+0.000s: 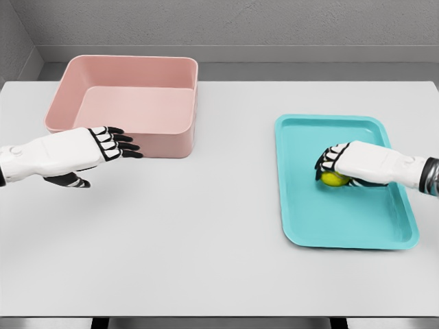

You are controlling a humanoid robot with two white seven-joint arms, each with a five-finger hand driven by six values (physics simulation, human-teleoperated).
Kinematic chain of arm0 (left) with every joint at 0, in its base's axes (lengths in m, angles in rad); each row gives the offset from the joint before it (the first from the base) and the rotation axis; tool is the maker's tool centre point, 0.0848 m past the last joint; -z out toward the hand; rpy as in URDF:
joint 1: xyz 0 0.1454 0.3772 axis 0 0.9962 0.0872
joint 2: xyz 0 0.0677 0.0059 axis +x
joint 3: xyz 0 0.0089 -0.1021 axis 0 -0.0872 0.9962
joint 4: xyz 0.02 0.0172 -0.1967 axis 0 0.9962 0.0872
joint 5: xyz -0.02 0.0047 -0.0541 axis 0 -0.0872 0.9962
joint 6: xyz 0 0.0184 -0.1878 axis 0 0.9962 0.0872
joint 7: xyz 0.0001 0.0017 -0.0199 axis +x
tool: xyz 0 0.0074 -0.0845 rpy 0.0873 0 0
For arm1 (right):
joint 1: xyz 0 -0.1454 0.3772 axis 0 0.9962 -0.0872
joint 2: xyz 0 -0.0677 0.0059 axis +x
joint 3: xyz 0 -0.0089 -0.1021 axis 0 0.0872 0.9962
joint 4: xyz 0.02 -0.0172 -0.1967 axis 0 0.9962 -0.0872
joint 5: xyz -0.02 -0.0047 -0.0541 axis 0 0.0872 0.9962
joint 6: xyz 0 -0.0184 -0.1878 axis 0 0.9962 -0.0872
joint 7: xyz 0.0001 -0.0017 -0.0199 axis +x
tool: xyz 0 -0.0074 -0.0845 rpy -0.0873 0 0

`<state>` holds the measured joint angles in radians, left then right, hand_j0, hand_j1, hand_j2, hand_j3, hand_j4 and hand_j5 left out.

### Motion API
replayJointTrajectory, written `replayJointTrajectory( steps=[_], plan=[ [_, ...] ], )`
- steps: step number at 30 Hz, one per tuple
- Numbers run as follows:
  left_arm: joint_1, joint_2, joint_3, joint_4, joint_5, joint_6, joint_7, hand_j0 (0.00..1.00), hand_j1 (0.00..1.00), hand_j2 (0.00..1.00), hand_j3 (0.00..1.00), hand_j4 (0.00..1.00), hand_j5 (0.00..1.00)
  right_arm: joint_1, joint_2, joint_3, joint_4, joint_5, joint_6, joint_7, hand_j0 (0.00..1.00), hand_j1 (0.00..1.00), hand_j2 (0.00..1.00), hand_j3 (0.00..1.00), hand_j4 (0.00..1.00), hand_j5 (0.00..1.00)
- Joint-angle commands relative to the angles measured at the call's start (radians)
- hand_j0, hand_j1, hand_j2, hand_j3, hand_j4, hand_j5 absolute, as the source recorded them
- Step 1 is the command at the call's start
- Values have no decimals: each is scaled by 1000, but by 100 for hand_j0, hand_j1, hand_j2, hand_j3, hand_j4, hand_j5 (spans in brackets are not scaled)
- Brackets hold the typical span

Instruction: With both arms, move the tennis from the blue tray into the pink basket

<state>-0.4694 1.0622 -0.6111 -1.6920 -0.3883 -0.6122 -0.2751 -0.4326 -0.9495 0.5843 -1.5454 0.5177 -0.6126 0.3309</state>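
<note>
- The fingers [328, 162] of our right hand [353, 164] are curled down over the tennis ball [333, 179], which sits just beneath them, showing at the lower edge of the palm; we judge the grasp closed on it, though we cannot tell whether the ball has left the tray floor.
- Our left hand [82, 154] hangs with fingers stretched flat and holding nothing, its tips just in front of the near wall of the pink basket [123, 79].
- The ball is round, so no long axis governs the grip; it shows yellow-green, mostly hidden by the hand.
- It lies within the blue tray [343, 226], in the upper middle part, well apart from the basket across the table [206, 240].
- We judge the right hand far nearer the ball, the left nearer the basket, so the coming move turns on carrying leftward toward a handover.
</note>
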Motion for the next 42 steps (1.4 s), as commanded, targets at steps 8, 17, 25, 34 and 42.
replayJointTrajectory(
  steps=[8, 17, 25, 34, 42],
  plan=[
    [0, 4, 1, 0, 6, 1, 0, 100, 100, 100, 100, 100, 100, -3, -8, -37, -91, -13, 2, 7, 39, 39, 39, 39, 39, 39],
    [0, 4, 1, 0, 6, 1, 0, 100, 100, 100, 100, 100, 100, -18, 24, -29, -208, -10, 2, 7, 39, 39, 39, 39, 39, 39],
    [0, 9, 2, 0, 6, 1, 0, 100, 100, 100, 100, 100, 100, -41, 129, -24, -210, -1, 2, 36, 39, 39, 39, 39, 39, 39],
    [0, 9, 2, 0, 8, 1, 0, 100, 100, 100, 100, 100, 100, -55, 298, -18, -206, 51, 2, 82, 39, 39, 39, 39, 39, 39],
    [0, 15, 2, -9, 8, 1, 0, 100, 100, 100, 100, 100, 100, -55, 396, 34, -196, 96, 2, 82, 39, 39, 39, 39, 39, 39]
  ],
)
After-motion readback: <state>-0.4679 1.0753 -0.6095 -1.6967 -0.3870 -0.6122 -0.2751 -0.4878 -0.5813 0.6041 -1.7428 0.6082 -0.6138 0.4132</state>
